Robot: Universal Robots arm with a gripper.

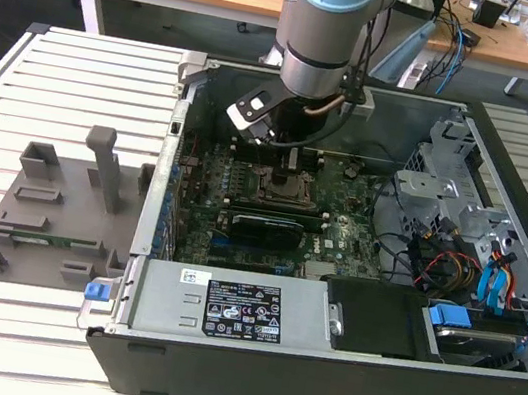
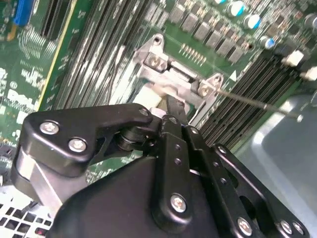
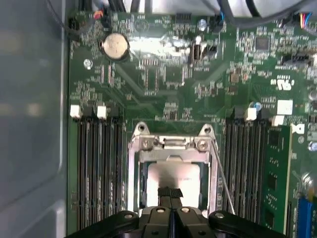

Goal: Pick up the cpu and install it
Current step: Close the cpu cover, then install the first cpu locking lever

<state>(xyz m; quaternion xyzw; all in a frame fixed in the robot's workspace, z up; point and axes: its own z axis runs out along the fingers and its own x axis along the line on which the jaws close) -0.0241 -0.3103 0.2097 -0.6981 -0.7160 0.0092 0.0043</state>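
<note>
Black linkage of the claw (image 3: 170, 192) is seen closest in both wrist views. Its two fingers are drawn together to a narrow point, with no gap between them and nothing seen clamped. Straight beneath those tips the cpu (image 3: 173, 173) is laid flat in the socket frame (image 3: 132, 168) on the motherboard (image 3: 163, 89), between two banks of memory slots (image 3: 96, 168). Whether the tips touch its silver top cannot be told. The cpu is nearly square, so no long axis is offered. In the exterior view the computer case (image 1: 315, 378) is set on the slatted tabletop (image 1: 60, 82), toward the edge on the exterior view's right. White lettering on the motherboard and a sticker (image 1: 243, 312) on the power supply (image 1: 172, 294) are noted but left unread.
</note>
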